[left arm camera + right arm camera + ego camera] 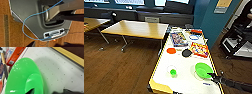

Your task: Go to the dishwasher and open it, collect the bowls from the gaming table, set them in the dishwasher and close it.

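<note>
Reaching over the gaming table (pixel 184 82), the right gripper (pixel 212 76) touches the rim of the big green bowl (pixel 203 70) near the table's right edge; whether it grips cannot be told. A smaller green bowl (pixel 172 72) sits toward the near left corner.

Gaming bench (pixel 184 82): white top dotted with fine dark holes, yellow frame, black corner.
Large bowl (pixel 203 70): bright green, glossy.
Small bowl (pixel 173 72): bright green, on a pale ring.
Disc (pixel 171 50): orange.
Disc (pixel 186 52): black.
Game box (pixel 199 49): red and yellow.
Game box (pixel 178 39): blue, multicoloured print.
Right hand (pixel 212 76): black.
Floor (pixel 116 72): dark brown wood.
Wall (pixel 209 20): teal.
Cable (pixel 25 22): blue.
</note>
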